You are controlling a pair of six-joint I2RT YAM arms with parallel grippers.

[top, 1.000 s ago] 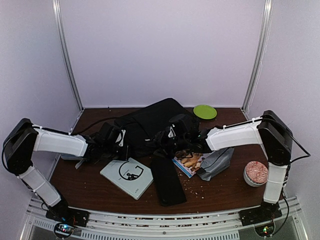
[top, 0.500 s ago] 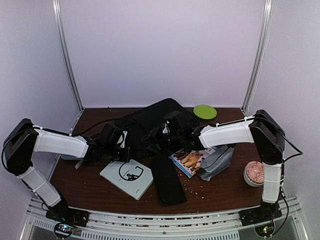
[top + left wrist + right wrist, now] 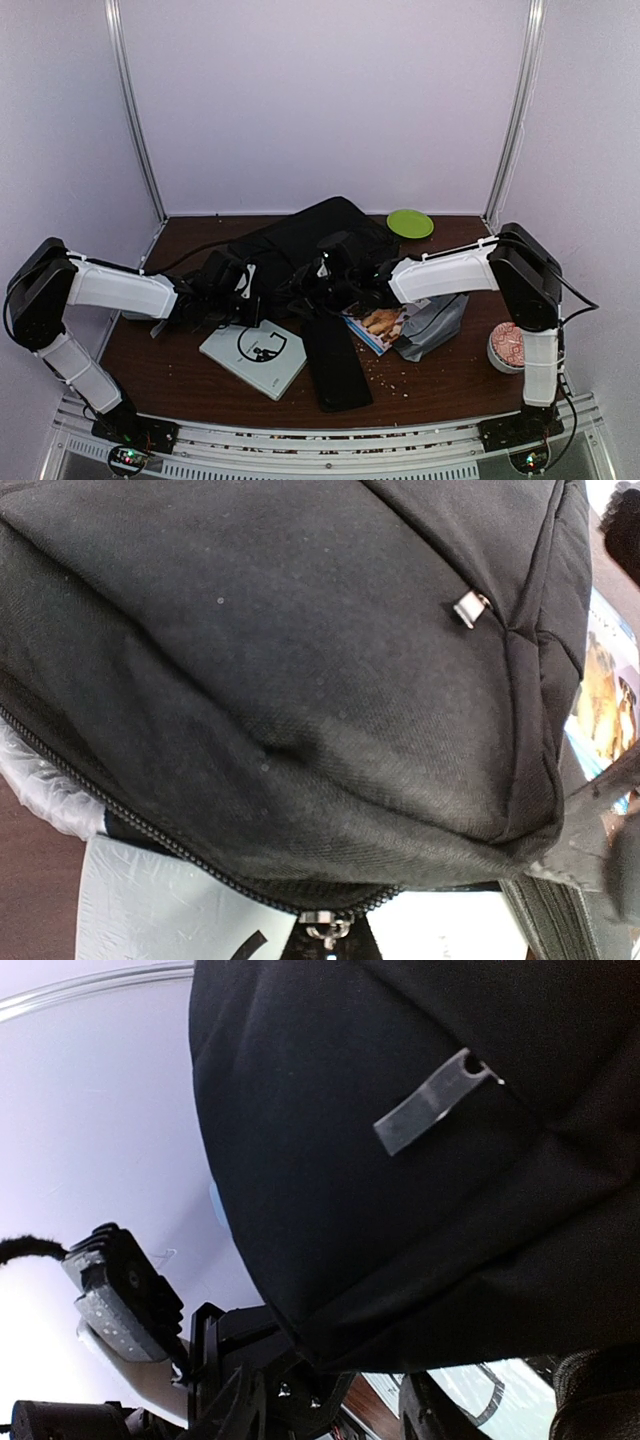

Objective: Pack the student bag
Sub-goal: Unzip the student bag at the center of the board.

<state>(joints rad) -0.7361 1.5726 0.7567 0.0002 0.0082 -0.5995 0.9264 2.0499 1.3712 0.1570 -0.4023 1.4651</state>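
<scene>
step: we judge we're opening the bag (image 3: 300, 240) | left claw (image 3: 245, 287) together; right claw (image 3: 305, 288) we cannot tell | next: spread its zip mouth wide

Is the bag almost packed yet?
Not nearly. Nothing looks packed: the white book, the flat black case, the colourful booklet and the grey pouch all lie on the table outside the student bag. Right now the left hand and the right hand are at the bag's near edge. Getting everything inside is what's left.
</scene>
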